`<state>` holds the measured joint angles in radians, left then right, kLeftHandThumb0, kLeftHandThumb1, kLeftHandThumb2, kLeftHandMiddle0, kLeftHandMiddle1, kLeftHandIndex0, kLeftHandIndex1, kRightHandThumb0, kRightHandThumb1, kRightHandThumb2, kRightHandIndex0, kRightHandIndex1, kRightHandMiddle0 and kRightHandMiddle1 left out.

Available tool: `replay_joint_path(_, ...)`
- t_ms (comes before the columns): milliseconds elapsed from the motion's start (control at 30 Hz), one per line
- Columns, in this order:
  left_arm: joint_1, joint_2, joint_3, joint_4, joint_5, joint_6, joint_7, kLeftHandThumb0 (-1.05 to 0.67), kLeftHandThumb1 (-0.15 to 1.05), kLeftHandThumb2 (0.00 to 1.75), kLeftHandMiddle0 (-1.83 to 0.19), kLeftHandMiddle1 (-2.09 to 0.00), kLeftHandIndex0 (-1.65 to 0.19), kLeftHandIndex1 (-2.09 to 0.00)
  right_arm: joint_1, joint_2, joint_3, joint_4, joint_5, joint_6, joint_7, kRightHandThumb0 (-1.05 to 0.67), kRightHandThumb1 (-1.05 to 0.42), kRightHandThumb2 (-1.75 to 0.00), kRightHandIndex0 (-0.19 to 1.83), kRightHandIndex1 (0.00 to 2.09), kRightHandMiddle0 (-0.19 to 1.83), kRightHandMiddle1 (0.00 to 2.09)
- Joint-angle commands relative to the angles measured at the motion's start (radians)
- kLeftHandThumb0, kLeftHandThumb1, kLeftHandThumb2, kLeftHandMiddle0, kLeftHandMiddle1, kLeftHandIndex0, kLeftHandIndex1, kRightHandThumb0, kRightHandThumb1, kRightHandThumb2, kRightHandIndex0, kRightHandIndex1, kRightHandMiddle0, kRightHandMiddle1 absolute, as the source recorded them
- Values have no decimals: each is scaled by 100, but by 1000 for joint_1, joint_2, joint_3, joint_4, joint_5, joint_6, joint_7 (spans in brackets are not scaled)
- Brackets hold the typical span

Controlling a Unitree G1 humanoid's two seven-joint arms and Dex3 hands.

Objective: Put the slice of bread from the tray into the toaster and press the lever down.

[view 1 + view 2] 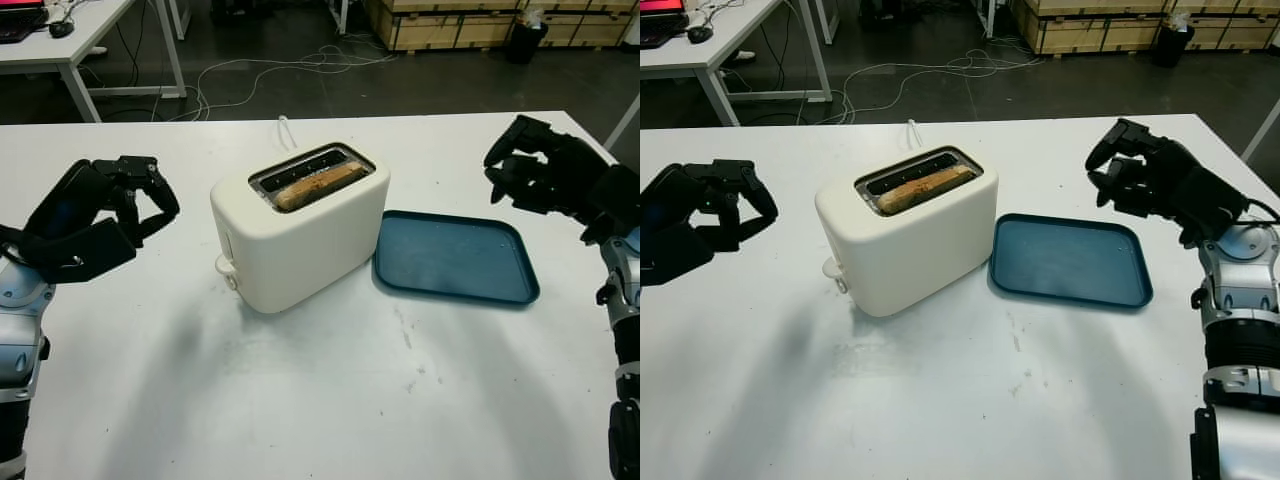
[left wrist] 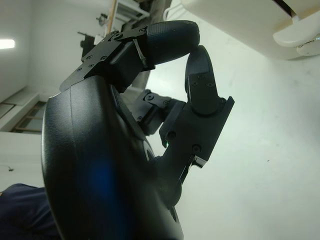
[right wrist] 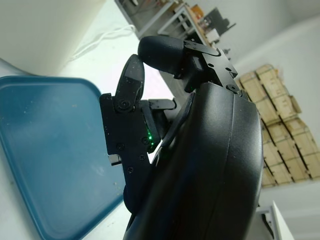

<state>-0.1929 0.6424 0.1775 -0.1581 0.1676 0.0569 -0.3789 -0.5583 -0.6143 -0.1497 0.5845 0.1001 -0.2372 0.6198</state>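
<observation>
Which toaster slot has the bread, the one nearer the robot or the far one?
The nearer slot of the cream toaster: the browned bread slice sits in it, while the far slot beside it looks dark and empty.

A white table [image 1: 300,400] bears faint dark smudges near its middle, with a thin white cord [image 1: 285,130] trailing off its far edge. Beyond it, loose white cables [image 1: 270,70] snake across a dark floor [image 1: 450,85]. A second white desk [image 1: 80,40] stands at far left, a dark mouse [image 1: 62,29] on top. Wooden crates [image 1: 470,20] line the back, a black bin [image 1: 525,40] just beside them
</observation>
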Motion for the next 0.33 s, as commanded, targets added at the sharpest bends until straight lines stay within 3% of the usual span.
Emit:
replay_joint_path(0, -5, 1, 4, -2, -4, -4, 9, -22, 62, 65, -94, -175, -78, -146, 12, 12, -3, -21, 3, 3, -19, -19, -92, -50, 50, 175, 22, 175)
replay_joint_path(300, -7, 1, 4, 6, -8, -9, 6, -24, 61, 67, -94, -175, -78, -145, 14, 15, -7, -27, 21, 9, -7, -19, -92, -50, 50, 175, 23, 175)
